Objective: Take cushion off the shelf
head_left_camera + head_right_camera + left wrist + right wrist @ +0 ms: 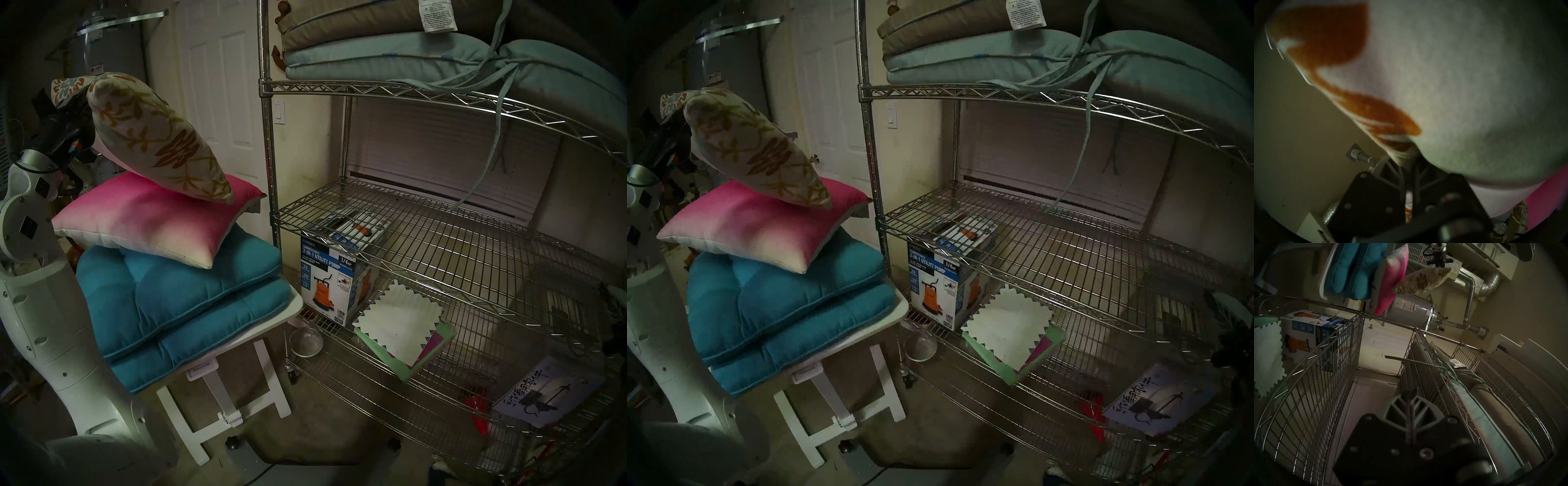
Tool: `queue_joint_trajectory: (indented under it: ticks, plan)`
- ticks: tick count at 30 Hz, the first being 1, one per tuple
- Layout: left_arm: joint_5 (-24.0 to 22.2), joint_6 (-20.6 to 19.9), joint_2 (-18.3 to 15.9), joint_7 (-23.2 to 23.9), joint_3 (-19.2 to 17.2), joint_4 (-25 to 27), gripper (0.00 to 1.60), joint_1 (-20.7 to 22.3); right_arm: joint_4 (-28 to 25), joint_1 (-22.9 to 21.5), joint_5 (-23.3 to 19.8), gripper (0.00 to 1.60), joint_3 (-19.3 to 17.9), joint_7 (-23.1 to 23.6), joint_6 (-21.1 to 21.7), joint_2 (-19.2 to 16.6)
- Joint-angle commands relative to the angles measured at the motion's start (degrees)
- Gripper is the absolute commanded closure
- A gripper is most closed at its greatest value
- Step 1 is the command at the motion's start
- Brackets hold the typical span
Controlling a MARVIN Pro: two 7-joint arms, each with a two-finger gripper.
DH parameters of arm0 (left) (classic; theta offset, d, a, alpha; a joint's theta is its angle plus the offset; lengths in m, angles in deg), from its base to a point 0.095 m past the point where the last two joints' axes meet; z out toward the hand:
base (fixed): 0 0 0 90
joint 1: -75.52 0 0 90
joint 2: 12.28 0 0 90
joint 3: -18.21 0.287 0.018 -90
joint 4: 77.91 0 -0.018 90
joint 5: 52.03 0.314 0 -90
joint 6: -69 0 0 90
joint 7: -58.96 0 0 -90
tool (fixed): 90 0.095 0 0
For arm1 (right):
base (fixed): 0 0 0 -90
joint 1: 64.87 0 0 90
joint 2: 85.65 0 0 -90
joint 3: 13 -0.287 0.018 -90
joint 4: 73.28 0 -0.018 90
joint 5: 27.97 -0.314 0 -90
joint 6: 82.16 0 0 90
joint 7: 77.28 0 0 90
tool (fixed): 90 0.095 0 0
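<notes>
Left jaws clamped on patterned cushion corner, long axis slanting down onto pink cushion on bench; right jaws together, by shelf.

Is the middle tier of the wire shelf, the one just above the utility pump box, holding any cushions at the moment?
No, the middle tier of the shelf is bare wire.

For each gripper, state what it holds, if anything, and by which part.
The left gripper pinches the floral cushion by one corner. The right gripper is shut with nothing between its fingers.
</notes>
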Motion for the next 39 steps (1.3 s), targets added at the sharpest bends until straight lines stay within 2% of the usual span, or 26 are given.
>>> queue_joint_trajectory:
  ticks: [1, 25, 39]
  plan:
    - [0.96, 1.08, -2.28, -2.44, 1.29, -1.72, 1.6, 4.03, 0.08, 0.0, -0.3, 1.6, -0.17, -4.83, 0.08, -0.07]
    - [5.52, 3.17, -3.89, -7.45, 5.65, -10.24, 1.6, 11.54, 0.04, 0.0, -0.42, 1.6, -0.2, -4.58, 0.08, -0.05]
    - [7.97, 6.5, -4.74, -12.44, 5.13, -15.99, 1.6, 12.21, 0.09, 0.0, -0.25, 1.6, -0.16, -4.92, 0.08, -0.09]
